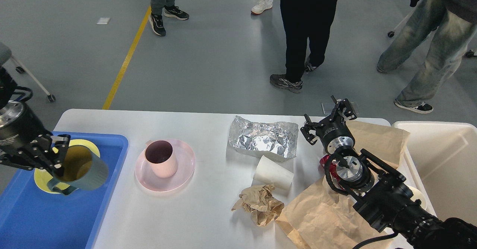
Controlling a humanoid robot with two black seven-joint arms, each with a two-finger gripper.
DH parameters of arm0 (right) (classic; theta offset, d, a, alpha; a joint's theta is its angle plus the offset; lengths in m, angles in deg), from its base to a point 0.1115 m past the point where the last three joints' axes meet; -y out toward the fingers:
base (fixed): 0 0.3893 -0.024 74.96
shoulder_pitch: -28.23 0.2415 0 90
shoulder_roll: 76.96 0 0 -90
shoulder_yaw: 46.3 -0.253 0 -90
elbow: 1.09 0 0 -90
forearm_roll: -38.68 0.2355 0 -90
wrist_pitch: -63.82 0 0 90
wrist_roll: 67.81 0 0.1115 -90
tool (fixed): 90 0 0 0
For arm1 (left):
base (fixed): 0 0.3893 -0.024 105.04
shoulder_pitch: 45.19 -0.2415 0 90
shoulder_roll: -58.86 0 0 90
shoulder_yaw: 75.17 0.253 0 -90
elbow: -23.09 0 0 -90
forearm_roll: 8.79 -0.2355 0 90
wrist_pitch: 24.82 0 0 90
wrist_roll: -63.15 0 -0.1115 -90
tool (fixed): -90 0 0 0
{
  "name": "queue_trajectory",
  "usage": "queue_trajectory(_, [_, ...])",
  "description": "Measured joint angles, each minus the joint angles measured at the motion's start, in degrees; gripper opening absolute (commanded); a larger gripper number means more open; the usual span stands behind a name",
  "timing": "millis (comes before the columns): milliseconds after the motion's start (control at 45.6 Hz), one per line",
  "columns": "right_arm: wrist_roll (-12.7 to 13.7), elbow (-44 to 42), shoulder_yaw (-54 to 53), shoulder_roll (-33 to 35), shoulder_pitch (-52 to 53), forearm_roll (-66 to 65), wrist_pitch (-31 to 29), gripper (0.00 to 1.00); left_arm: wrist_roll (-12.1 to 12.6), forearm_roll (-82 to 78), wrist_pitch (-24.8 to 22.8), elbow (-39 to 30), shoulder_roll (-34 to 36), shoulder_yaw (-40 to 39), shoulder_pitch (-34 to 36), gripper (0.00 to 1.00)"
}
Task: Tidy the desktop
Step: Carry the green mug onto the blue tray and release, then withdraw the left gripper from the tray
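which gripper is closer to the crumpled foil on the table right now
Right. The right gripper hovers just to the right of the crumpled foil, over the brown paper. The left gripper is far off to the foil's left, over the blue tray, holding the grey-green mug.

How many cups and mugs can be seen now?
3: a grey-green mug in the left gripper over the blue tray, a pink cup on the pink plate, a white cup lying sideways.
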Motion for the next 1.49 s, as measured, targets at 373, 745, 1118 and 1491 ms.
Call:
queue_trajectory(373, [0.0,0.0,0.0,0.0,0.0,0.0,0.0,1.0,-0.7,-0.3,0.0,22.5,5.6,-1.6,-22.1,0.0])
queue_trajectory(745, [0.0,0.0,0.0,0.0,0.0,0.0,0.0,1.0,-0.9,0.2,0.0,27.8,5.6,-4.6,-31.0,0.0])
queue_trajectory(1118, [0.0,0.0,0.0,0.0,0.0,0.0,0.0,1.0,-1.1,0.3,0.0,37.1,5.5,-8.5,-40.7,0.0])
queue_trajectory(1491, [0.0,0.0,0.0,0.0,0.0,0.0,0.0,1.0,-0.9,0.2,0.0,39.3,4.9,-11.7,-43.6,0.03])
